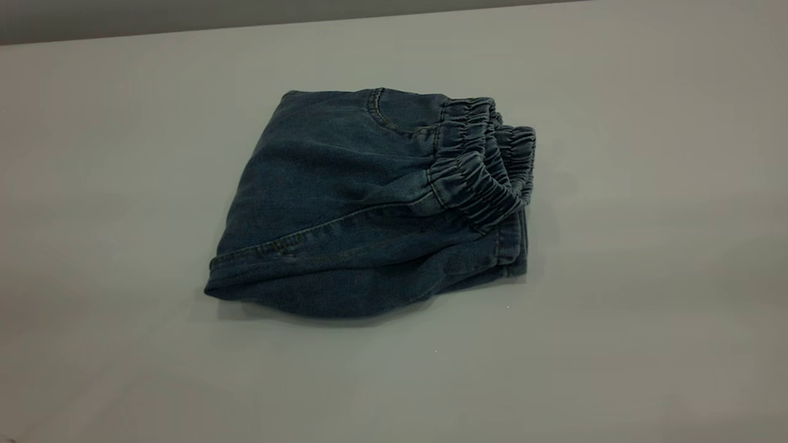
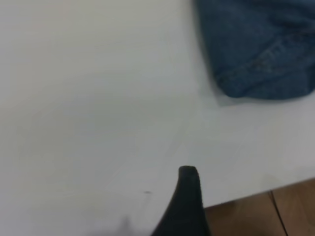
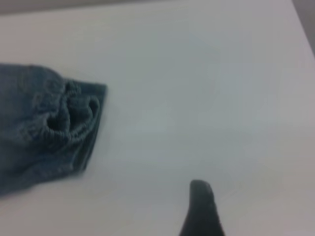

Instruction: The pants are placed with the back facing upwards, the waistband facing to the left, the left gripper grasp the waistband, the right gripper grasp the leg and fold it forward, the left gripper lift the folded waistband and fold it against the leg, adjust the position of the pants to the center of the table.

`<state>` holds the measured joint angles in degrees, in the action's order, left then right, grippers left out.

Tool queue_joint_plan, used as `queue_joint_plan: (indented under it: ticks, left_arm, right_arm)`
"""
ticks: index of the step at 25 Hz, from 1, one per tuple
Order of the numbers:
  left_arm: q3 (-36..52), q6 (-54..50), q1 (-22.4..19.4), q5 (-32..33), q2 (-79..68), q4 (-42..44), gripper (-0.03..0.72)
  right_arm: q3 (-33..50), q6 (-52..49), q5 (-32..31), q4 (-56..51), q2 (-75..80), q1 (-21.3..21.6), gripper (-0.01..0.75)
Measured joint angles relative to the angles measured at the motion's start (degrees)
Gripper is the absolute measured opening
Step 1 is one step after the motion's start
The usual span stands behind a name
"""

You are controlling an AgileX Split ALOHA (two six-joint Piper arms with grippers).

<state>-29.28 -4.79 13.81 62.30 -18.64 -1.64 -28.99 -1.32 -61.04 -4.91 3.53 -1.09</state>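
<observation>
The blue denim pants (image 1: 369,209) lie folded into a compact bundle near the middle of the grey table (image 1: 646,320). Their elastic waistband (image 1: 486,166) sits on top at the bundle's right side. Neither arm shows in the exterior view. A dark part of my left gripper (image 2: 184,206) hangs over bare table near the front edge, well apart from the pants' folded corner (image 2: 261,54). A dark part of my right gripper (image 3: 202,209) is likewise over bare table, away from the pants (image 3: 29,157) and the waistband end (image 3: 64,115). Nothing is held by either.
The table's edge runs close to the left gripper, with wooden floor (image 2: 275,211) beyond it. Bare table surface surrounds the pants on every side.
</observation>
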Motion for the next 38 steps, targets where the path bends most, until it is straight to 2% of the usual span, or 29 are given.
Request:
queue_joint_plan:
  ticks: [7,10,22,38]
  left_arm:
    - [0.0,0.0,-10.3,0.1,0.7,0.0,0.581]
    - [0.0,0.0,-12.9,0.1,3.2,0.0,0.581]
    - [0.0,0.0,-13.1,0.2,18.3,0.0,0.581]
    - [0.0,0.0,-13.1,0.2,18.6,0.0,0.581]
  right_arm:
    - [-0.1,0.0,-0.1,0.0,-3.7,0.0,0.442]
    - [-0.1,0.0,-0.1,-0.1,-3.6,0.0,0.442]
    - [-0.1,0.0,-0.1,-0.1,-3.5,0.0,0.442]
    - [-0.1,0.0,0.0,-0.1,-3.5,0.0,0.442]
